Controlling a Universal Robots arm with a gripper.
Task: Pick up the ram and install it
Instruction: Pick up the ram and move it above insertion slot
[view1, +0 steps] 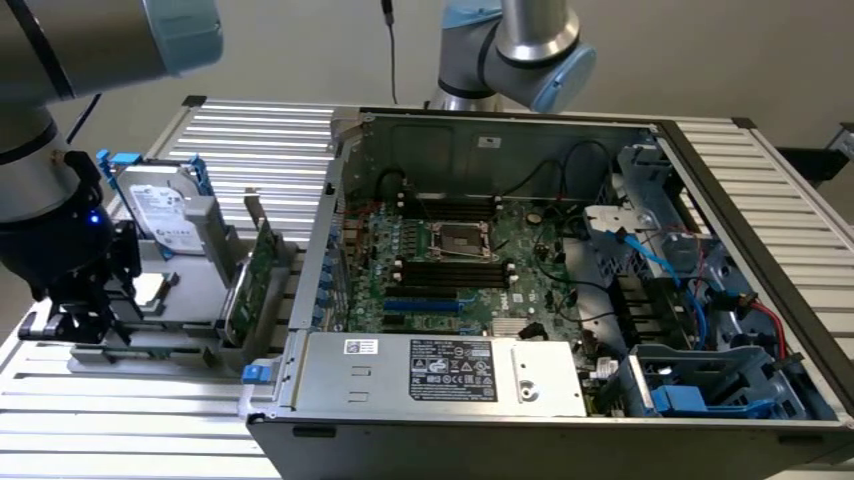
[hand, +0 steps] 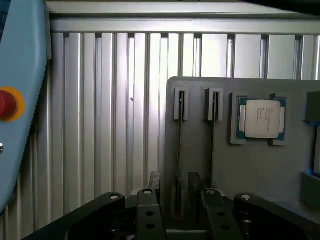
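Ram (hand: 179, 150): stood on edge in a slot of the grey tray (hand: 250, 170) and seen as a thin dark line. It is well apart from the case.
Tool (hand: 174, 182): held low over the tray and spread, with one finger (hand: 155, 182) on each side of the ram. No contact with the ram can be made out, and nothing is pinched.
Second stick (hand: 213, 150): stood on edge in the next slot, just beside the ram and outside the fingers.
CPU (hand: 261, 119): laid flat in a recess of the tray, beside the second stick.
Tray position: set on the tabletop (view1: 267, 140) near its edge at the exterior view's left.
Hard drive (view1: 167, 210): stood upright on the tray.
Card (view1: 251, 285): green, stood on edge at the side of the tray nearest the case.
Case (view1: 561, 400): laid open on the tabletop, from the middle to the exterior view's right. The motherboard (view1: 534, 290) is exposed inside.
Tabletop surface: made of ribbed metal slats.
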